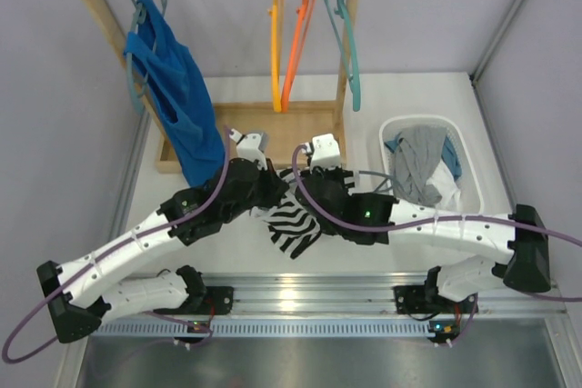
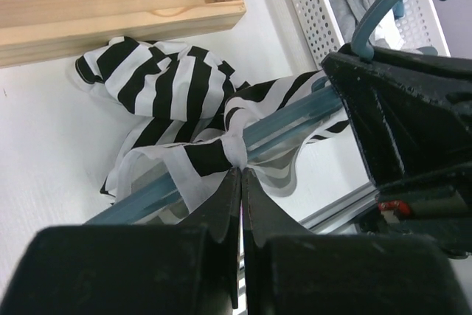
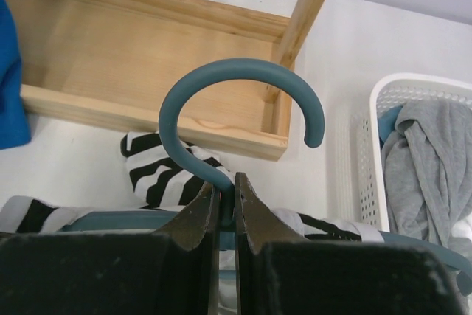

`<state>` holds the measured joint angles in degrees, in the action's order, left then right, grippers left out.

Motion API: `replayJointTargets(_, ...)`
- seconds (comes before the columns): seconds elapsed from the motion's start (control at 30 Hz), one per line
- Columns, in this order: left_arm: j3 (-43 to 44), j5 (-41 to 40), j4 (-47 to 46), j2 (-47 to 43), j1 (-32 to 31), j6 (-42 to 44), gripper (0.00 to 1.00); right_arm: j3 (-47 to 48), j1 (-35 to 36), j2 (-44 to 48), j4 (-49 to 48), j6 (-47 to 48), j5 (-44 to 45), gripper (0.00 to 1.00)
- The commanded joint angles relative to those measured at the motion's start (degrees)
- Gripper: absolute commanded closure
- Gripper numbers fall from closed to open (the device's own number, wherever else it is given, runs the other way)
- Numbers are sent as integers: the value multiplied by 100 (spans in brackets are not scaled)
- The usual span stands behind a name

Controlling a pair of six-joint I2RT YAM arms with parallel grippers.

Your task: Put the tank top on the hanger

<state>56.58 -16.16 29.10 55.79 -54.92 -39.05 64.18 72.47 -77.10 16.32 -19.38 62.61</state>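
Your left gripper [image 2: 241, 171] is pinching a white-edged fold of the tank top [image 2: 173, 82] beside the bar of the hanger [image 3: 240, 70], your right gripper [image 3: 225, 191] is clamping its neck below the hook, and the garment is lying at 6 o'clock from the wooden rack base [image 1: 300, 134], with the white basket [image 1: 416, 120] at its 3 o'clock.

Bright and even throughout, lit softly from overhead. Only faint, diffuse shadows on the white surface [image 1: 409, 97]. Mild glare along the metal rail [image 1: 300, 295]. Crisp in the overhead view; slightly soft on the dark left end effector [image 2: 241, 171] and right end effector [image 3: 226, 182] nearest the wrist lenses.
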Motion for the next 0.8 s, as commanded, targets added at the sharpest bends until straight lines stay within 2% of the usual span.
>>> replayJointTargets(0.0,380,-97,-256,90,-10,90,100,472,215,-42,-6,-75,217,100)
replayJointTargets(0.23,442,-194,-475,20,-10,634,99,402,443,178,-172,136,93,100)
replayJointTargets(0.3,521,-168,-458,37,-10,758,92,428,461,221,-138,153,102,100)
replayJointTargets(0.33,556,-142,-432,55,-10,828,79,446,470,230,-103,153,102,100)
replayJointTargets(0.43,600,-28,-449,29,-10,1065,63,481,479,336,-59,215,59,100)
replayJointTargets(0.63,697,271,-529,-182,-10,1601,55,516,479,485,38,320,-82,100)
replayJointTargets(0.77,855,394,-179,-270,-10,2040,52,464,479,564,12,391,-205,100)
